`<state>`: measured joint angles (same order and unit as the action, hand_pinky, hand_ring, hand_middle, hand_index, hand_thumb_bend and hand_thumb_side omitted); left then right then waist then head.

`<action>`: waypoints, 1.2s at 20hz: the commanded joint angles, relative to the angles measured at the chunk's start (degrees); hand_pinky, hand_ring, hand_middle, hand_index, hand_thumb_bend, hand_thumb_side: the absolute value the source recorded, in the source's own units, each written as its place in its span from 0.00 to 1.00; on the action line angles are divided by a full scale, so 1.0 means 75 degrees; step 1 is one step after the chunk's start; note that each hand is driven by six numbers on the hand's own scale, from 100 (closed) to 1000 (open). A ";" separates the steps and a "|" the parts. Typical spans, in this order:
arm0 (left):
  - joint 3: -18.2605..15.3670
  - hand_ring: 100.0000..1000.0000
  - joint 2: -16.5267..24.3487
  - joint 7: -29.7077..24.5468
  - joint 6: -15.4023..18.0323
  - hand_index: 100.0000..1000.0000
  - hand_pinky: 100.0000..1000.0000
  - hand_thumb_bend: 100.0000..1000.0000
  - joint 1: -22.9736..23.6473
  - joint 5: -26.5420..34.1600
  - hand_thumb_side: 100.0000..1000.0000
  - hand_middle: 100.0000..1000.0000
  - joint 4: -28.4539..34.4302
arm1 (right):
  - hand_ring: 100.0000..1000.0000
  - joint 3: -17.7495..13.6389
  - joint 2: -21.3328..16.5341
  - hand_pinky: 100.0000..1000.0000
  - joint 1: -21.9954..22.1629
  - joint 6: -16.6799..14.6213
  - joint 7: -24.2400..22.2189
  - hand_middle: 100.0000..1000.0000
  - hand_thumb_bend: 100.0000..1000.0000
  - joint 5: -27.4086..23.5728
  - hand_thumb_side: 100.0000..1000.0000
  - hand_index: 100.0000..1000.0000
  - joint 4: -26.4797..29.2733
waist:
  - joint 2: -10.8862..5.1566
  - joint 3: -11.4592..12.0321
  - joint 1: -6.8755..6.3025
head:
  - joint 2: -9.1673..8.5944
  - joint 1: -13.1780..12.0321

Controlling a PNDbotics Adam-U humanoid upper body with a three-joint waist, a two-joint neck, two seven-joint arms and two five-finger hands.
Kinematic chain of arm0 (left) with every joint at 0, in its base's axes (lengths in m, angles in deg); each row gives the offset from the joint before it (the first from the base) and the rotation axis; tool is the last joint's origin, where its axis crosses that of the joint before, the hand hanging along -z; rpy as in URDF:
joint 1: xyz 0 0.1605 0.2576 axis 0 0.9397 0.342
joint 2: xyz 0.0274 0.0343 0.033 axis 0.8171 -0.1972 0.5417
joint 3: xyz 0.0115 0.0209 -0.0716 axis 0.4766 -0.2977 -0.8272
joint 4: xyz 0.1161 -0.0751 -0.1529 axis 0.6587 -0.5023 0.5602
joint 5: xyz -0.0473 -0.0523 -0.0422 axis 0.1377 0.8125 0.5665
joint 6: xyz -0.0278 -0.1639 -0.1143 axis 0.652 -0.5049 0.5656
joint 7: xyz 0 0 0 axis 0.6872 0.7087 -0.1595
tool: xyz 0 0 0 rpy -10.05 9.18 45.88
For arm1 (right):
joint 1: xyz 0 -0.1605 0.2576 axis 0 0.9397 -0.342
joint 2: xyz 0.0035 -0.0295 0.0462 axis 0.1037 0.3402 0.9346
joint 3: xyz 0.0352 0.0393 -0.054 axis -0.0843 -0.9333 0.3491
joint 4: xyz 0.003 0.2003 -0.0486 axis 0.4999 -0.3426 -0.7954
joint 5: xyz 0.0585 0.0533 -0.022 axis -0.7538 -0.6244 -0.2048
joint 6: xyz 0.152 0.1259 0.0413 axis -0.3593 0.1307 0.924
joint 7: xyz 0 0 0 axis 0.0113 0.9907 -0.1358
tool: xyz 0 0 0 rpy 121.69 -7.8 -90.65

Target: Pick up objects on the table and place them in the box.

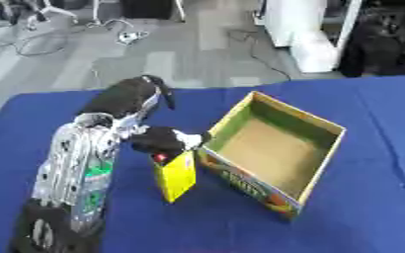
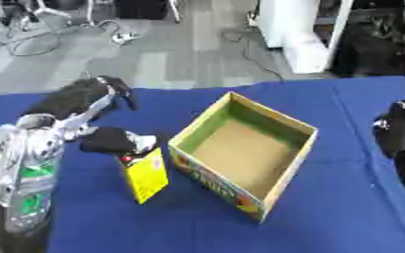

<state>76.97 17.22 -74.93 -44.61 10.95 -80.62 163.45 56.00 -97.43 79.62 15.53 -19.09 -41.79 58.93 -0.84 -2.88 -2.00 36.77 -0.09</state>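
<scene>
A small yellow carton (image 1: pixel 177 177) stands upright on the blue table (image 1: pixel 361 99), just left of the open cardboard box (image 1: pixel 271 150). My left hand (image 1: pixel 161 139) is curled over the carton's top and grips it. The box is yellow-rimmed with a printed front wall and a bare brown floor; nothing lies inside. My right hand (image 2: pixel 402 133) shows only at the right edge of the right eye view, dark and blurred, away from the box.
The blue cloth runs to the table's far edge (image 1: pixel 240 89), with grey floor, cables and a white cabinet (image 1: pixel 301 29) beyond. My silver left forearm (image 1: pixel 81 163) fills the lower left.
</scene>
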 commanded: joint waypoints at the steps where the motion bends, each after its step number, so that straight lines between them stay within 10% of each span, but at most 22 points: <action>1: -0.0078 0.66 -0.0007 -0.0124 0.0016 0.67 0.65 0.50 -0.0127 -0.0092 0.69 0.73 0.0132 | 0.22 -0.0086 -0.0178 0.04 -0.0069 -0.0006 -0.0013 0.32 0.00 0.0002 1.00 0.43 0.0100 | -0.0073 0.0002 0.0037 | 0.0010 -0.0088; 24: -0.0122 0.63 0.0537 -0.0259 0.0036 0.62 0.58 0.62 -0.0031 0.0127 0.70 0.68 -0.0870 | 0.22 -0.0150 -0.0247 0.04 -0.0027 0.0105 0.0022 0.32 0.00 -0.0003 1.00 0.43 0.0100 | -0.0176 -0.0141 0.0000 | 0.0062 0.0186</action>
<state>75.92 19.74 -76.90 -44.62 11.74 -80.23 157.08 55.59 -97.47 79.67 16.32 -18.97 -41.89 58.93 -1.64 -3.93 -2.18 37.72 0.58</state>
